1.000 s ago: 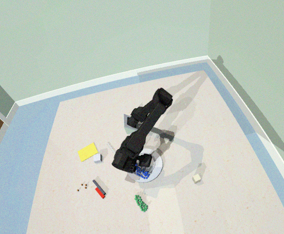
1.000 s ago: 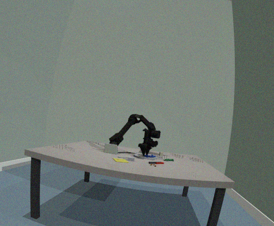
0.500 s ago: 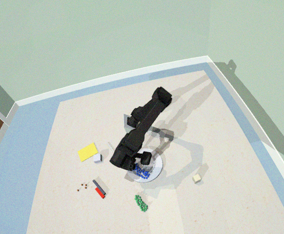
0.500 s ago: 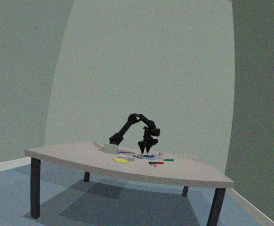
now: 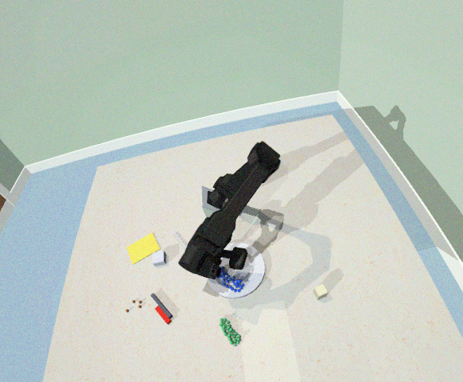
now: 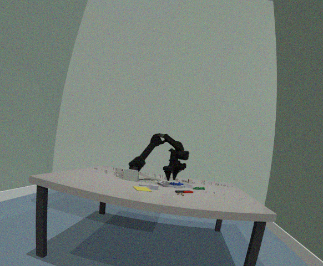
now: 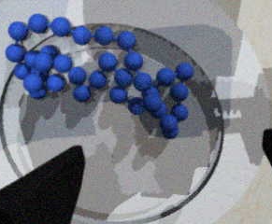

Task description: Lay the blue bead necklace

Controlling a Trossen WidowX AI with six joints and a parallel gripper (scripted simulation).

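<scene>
The round bead board (image 5: 258, 272) (image 7: 248, 84) is pale, with a dark-edged ring around its middle. The blue bead necklace (image 5: 234, 284) (image 6: 176, 183) (image 7: 143, 82) lies bunched on one side of it. In the wrist view one strand runs along the ring's upper edge, a clump with a small loop crosses the ring at upper left, and the rest lies folded inside, with a short loop at right. My gripper (image 6: 171, 179) (image 7: 172, 146) is open and empty, low over the board, its fingertips wide apart and clear of the beads. In the top view the arm partly hides the board.
A green bead necklace (image 5: 229, 331) (image 6: 198, 188) lies near the board. A yellow sheet (image 5: 143, 247) (image 6: 142, 189), a whitish block (image 5: 158, 258), a red bar (image 5: 163, 315) beside a dark bar (image 5: 161, 305), several small brown beads and a cream cube (image 5: 320, 291) lie around.
</scene>
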